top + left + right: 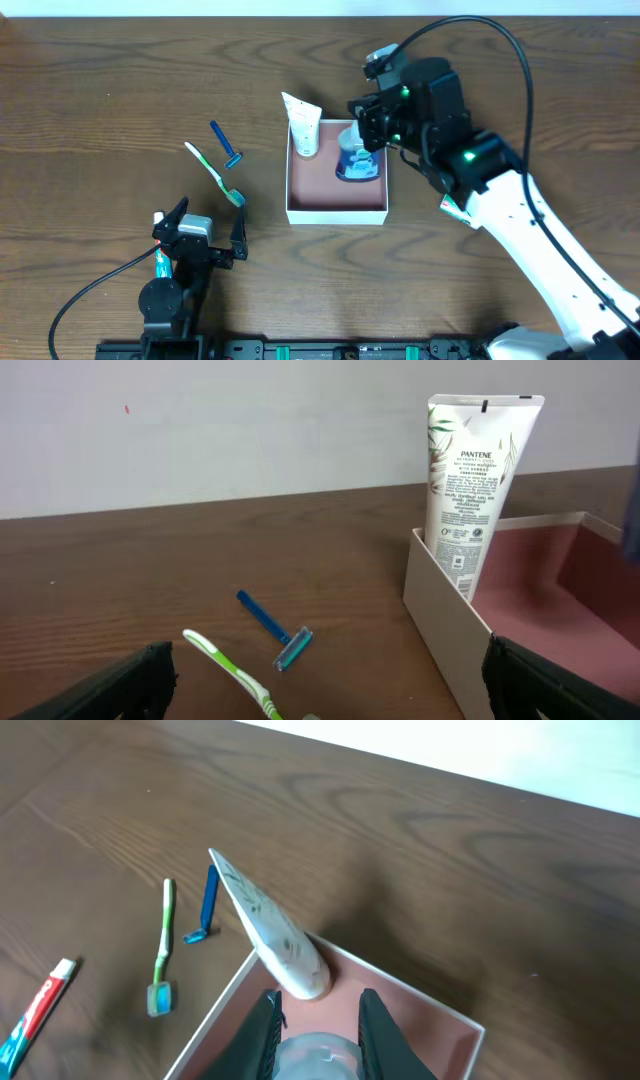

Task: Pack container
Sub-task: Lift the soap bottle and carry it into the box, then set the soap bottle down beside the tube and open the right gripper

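The container (335, 215) is a square white box with a pinkish floor at the table's middle; it also shows in the left wrist view (445, 620) and the right wrist view (425, 1025). A white tube (303, 128) (475, 480) (275, 940) stands in its back left corner. My right gripper (366, 140) (318, 1020) is shut on a blue bottle (357, 162) with a clear cap (315, 1058), in the air above the container's back right. My left gripper (210, 222) (325, 690) is open and empty, low at the front left.
A green toothbrush (215, 172) (235, 675) (163, 945) and a blue razor (225, 145) (272, 628) (208, 905) lie left of the container. A toothpaste tube (161, 262) (35, 1010) lies under the left gripper. A small teal-and-white item (450, 208) peeks from under the right arm.
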You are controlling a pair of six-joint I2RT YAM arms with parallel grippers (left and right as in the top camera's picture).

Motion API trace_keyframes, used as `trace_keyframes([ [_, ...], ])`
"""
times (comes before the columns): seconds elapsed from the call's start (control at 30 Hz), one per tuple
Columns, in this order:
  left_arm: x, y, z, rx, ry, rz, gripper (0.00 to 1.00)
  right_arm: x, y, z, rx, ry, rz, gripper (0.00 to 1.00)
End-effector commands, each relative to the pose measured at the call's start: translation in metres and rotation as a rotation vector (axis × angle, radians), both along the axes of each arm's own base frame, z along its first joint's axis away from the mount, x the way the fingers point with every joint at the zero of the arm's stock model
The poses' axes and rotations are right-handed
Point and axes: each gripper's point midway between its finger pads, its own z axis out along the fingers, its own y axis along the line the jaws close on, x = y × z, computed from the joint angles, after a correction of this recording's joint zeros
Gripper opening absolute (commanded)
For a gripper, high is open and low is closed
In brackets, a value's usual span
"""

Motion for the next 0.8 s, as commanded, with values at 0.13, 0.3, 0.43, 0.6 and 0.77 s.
trace_keyframes([
  [0.13, -0.001, -0.001, -0.017, 0.008, 0.051, -0.009, 0.98, 0.017, 0.014, 0.000, 0.038, -0.028, -0.005, 0.01],
  [0.3, -0.001, -0.001, -0.017, 0.008, 0.051, -0.009, 0.98, 0.032, 0.016, -0.013, 0.011, -0.051, -0.017, 0.01],
  [0.43, -0.001, -0.001, -0.017, 0.008, 0.052, -0.009, 0.98, 0.041, 0.021, -0.024, -0.023, -0.075, 0.009, 0.01],
  [0.6, -0.001, -0.001, -0.017, 0.008, 0.051, -0.009, 0.98, 0.051, 0.027, -0.034, -0.073, -0.128, 0.054, 0.01],
  [0.77, -0.001, -0.001, -0.017, 0.008, 0.051, -0.009, 0.98, 0.059, 0.030, -0.038, -0.087, -0.161, 0.061, 0.01],
])
